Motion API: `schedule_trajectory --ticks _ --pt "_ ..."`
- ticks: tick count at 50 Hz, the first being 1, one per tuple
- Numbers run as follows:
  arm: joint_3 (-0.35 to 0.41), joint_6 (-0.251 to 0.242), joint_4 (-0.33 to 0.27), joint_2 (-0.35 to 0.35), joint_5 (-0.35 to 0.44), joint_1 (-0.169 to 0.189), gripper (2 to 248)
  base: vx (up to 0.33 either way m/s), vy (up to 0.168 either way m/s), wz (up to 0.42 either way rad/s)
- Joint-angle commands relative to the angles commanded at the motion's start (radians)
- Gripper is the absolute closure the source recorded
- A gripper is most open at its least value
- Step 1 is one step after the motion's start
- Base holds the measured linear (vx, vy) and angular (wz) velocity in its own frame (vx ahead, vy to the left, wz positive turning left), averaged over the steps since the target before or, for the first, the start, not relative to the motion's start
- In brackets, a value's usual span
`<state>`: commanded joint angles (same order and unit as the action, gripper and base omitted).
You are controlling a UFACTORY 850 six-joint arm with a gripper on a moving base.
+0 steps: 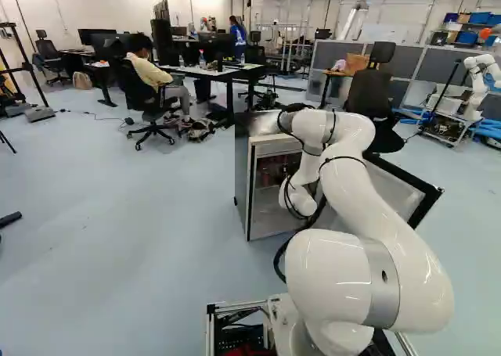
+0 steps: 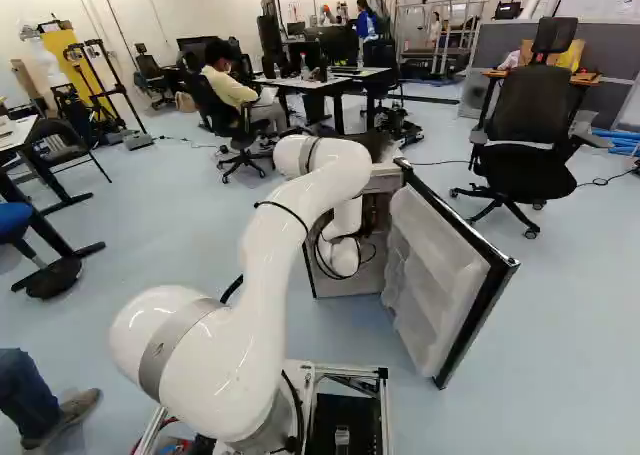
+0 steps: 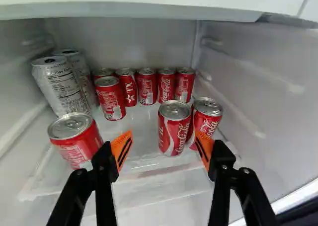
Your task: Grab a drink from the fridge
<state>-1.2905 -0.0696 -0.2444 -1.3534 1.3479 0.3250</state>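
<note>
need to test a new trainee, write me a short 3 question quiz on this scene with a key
1. True or false: the end effector stands open, gripping no can.
2. What colour are the two tall cans beside the row of small red cans?
A) green
B) silver-white
C) black
3. Fill in the missing word: in the right base view, the fridge door stands ____.

Key: 1 true; 2 B; 3 open

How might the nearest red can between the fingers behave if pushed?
The smooth can may slide along the glossy shelf. Taller than wide, it could tip if pushed near its lid; knocked over, its round body would probably roll.
</note>
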Motion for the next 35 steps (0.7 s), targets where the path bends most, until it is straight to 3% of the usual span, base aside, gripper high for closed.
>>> schedule_trajectory --ticks 35 --pt "-0.121 0.0 0.0 -0.063 -0.038 -0.013 67 0.0 0.0 0.0"
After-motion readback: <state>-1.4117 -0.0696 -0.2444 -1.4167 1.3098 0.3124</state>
